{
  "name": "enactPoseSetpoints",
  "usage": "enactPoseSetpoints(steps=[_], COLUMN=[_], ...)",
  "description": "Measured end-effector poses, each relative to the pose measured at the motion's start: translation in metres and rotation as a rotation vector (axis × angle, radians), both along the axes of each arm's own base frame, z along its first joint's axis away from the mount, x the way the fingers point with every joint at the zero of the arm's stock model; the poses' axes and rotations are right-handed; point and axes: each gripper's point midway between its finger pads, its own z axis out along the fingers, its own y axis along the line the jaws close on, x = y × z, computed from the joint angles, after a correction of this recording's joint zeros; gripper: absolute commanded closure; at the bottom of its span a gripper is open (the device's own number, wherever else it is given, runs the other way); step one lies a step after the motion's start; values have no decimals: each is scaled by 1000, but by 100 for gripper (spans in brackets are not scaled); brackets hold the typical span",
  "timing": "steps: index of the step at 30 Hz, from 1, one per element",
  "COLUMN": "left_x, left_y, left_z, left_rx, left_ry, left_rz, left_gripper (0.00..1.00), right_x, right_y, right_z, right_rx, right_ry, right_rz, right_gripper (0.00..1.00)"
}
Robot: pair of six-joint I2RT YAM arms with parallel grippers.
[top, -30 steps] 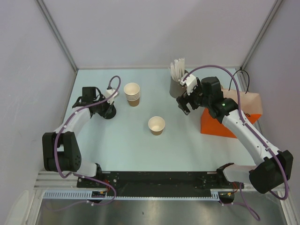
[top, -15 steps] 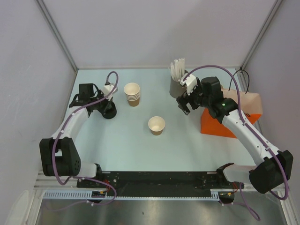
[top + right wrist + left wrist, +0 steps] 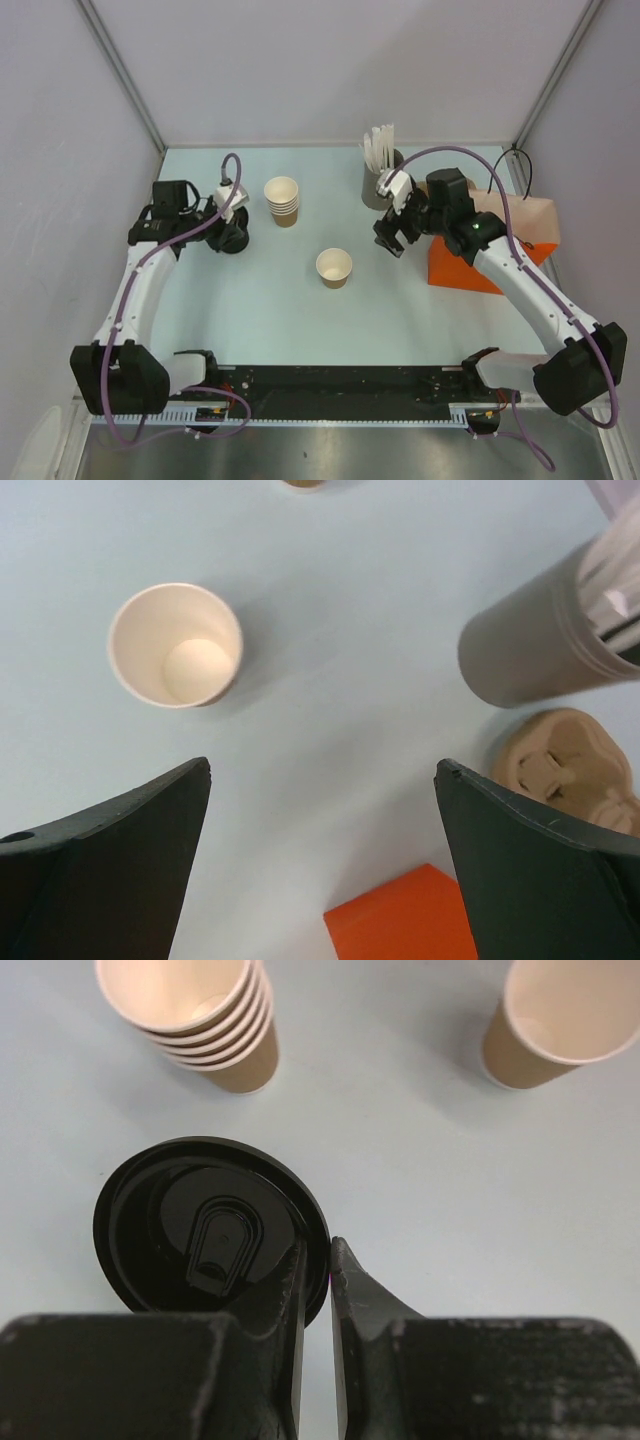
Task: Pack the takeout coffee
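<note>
The cup (image 3: 334, 268) stands alone in the middle of the bench (image 3: 270, 300), upright, mouth up and no lid on it. Its long axis is vertical and its wall tapers from a wide rim to a narrower base. The right wrist view shows it empty down to its pale bottom. It should be very light, with a thin paper wall that dents easily near the open rim, so a gentle hold around the lower half of the wall looks safest. The lid (image 3: 210, 1230) is held tilted above the bench, to the left of the stack of cups (image 3: 190, 1010). It looks like thin, slick plastic, best taken by its edge. The left claw (image 3: 315, 1250) is pinched on that edge, one finger over the lid and one outside the rim. The right claw (image 3: 322, 768) hangs spread wide and holding nothing, above the bench between the cup and the grey holder (image 3: 530, 640), with the orange bag (image 3: 470, 265) under its arm.
</note>
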Motion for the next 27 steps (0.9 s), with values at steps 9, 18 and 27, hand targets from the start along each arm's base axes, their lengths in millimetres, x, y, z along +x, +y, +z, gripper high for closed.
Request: enactPoseSetpoints(steps=[9,18,27], left_x=[-60,-107,-141], left_y=[-45,-82,-99], left_z=[3,28,14], left_rx=[-43,-75,-91], left_ry=[128,218,398], left_rz=[-228,-442,-577], left_gripper=[82,83,83], right_x=[-84,-121,-140], right_y=[64,107,144], right_z=[18,-2,-19], right_rx=[-67,-278,-397], right_ry=[-248,-452,-581], right_rz=[396,663,732], right_gripper=[0,0,0])
